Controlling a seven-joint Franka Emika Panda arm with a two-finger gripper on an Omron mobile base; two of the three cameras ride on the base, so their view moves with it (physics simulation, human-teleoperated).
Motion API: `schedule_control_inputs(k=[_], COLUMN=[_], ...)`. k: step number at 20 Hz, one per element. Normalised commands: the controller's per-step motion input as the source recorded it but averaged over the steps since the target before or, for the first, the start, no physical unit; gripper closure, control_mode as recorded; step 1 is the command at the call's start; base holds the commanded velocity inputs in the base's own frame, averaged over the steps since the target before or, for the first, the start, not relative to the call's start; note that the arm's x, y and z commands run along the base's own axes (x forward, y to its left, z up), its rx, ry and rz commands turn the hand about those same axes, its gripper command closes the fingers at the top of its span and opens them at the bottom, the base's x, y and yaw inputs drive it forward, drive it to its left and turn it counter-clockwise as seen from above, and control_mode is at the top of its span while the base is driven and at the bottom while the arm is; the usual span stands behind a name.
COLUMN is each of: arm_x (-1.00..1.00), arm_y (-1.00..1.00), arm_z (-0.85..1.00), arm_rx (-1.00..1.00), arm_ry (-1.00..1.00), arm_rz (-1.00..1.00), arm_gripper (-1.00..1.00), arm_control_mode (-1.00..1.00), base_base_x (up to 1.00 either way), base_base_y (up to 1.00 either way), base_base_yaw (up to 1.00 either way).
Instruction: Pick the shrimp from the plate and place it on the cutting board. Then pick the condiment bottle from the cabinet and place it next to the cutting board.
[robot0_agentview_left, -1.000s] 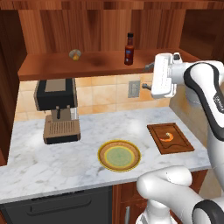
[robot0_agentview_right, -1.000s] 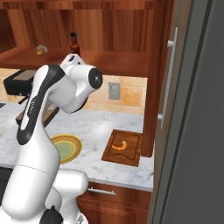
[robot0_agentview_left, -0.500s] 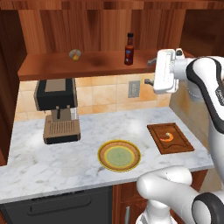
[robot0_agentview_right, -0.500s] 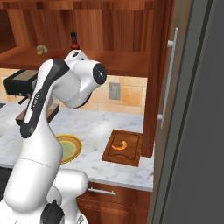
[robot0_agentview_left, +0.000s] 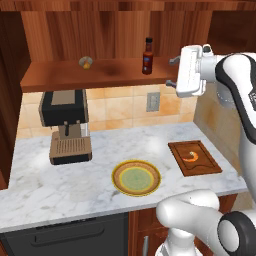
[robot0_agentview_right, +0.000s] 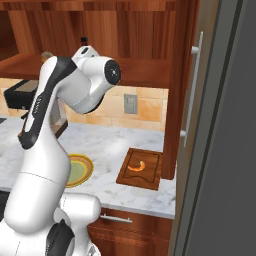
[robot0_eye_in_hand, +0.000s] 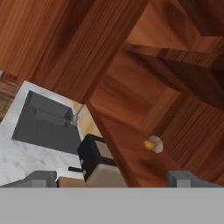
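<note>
The small orange shrimp (robot0_agentview_left: 191, 156) (robot0_agentview_right: 137, 166) lies on the dark cutting board (robot0_agentview_left: 202, 167) (robot0_agentview_right: 150, 175) at the right of the counter. The plate (robot0_agentview_left: 120, 180) (robot0_agentview_right: 86, 162) with its yellow rim sits bare near the counter's front edge. On the cabinet (robot0_agentview_left: 100, 75) shelf the condiment bottle (robot0_agentview_left: 147, 56) stands upright. My gripper (robot0_agentview_left: 172, 72) hangs open to the right of the bottle at shelf height, apart from it and holding nothing. In the hand view my gripper (robot0_eye_in_hand: 113, 181) looks along the cabinet shelf (robot0_eye_in_hand: 127, 148).
A black and tan coffee machine (robot0_agentview_left: 65, 127) (robot0_eye_in_hand: 94, 159) stands at the counter's left. A small round yellowish object (robot0_agentview_left: 86, 62) (robot0_eye_in_hand: 153, 144) rests on the shelf left of the bottle. A tall grey door (robot0_agentview_right: 220, 125) and a wood panel (robot0_agentview_right: 180, 90) close the right side.
The hand has risen a little and shifted right, nearer shelf height. The jaws stayed open. Shrimp, board, plate and bottle have not moved.
</note>
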Motion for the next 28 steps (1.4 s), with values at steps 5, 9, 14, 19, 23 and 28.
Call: schedule_control_inputs(k=[5,9,14,19,23,28], arm_x=[0.0,0.07,0.17,0.24,0.25,0.23], arm_y=[0.0,0.0,0.0,0.0,0.0,0.0], arm_z=[0.2,0.11,0.05,0.01,0.05,0.02], arm_rx=[0.0,0.02,0.05,0.06,0.05,0.02], arm_ry=[0.0,0.02,0.04,0.04,0.03,0.01], arm_rz=[0.0,-0.02,-0.01,-0.01,-0.01,-0.01], arm_gripper=[-1.0,-1.0,-1.0,-1.0,-1.0,-1.0], arm_control_mode=[-1.0,-1.0,-1.0,-1.0,-1.0,-1.0], base_base_x=[0.0,0.0,0.0,0.0,0.0,0.0], base_base_y=[0.0,0.0,0.0,0.0,0.0,0.0], base_base_yaw=[0.0,0.0,0.0,0.0,0.0,0.0])
